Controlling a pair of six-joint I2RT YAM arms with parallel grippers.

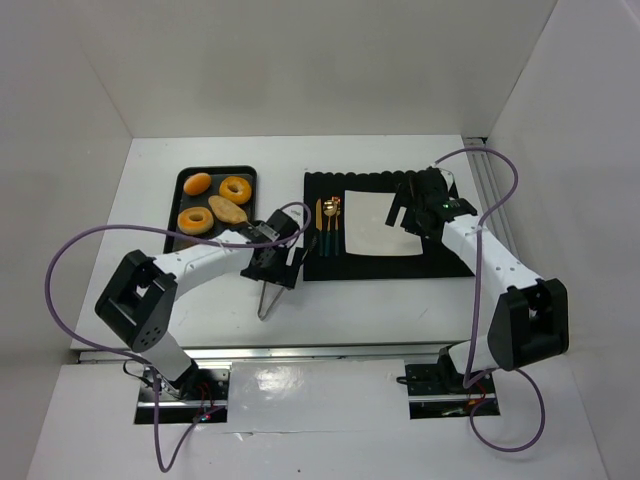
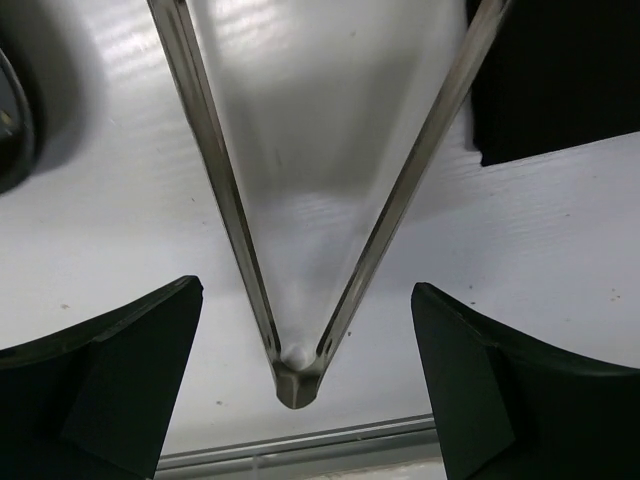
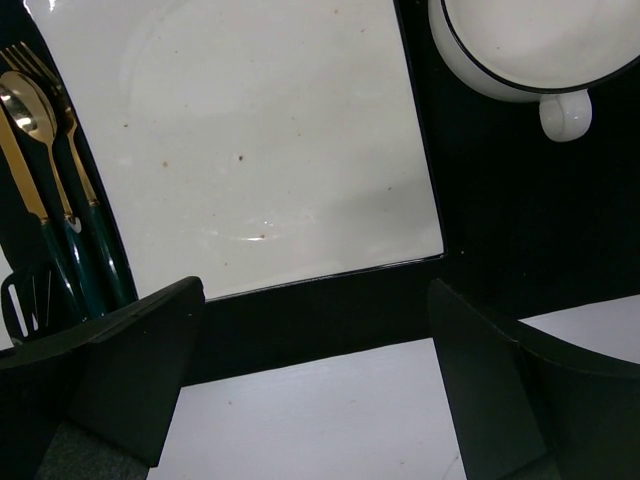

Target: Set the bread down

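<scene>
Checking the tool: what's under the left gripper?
Metal tongs on the white table, hinge between the fingers of the open left gripper; from above, it hides their tips.

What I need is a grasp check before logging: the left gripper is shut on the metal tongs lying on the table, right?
Not shut: the left gripper stands open astride the metal tongs lying on the table; the left wrist view shows it.

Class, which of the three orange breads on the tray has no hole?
The bun in the tray's far-left corner; the near ring and the right ring have holes.
</scene>
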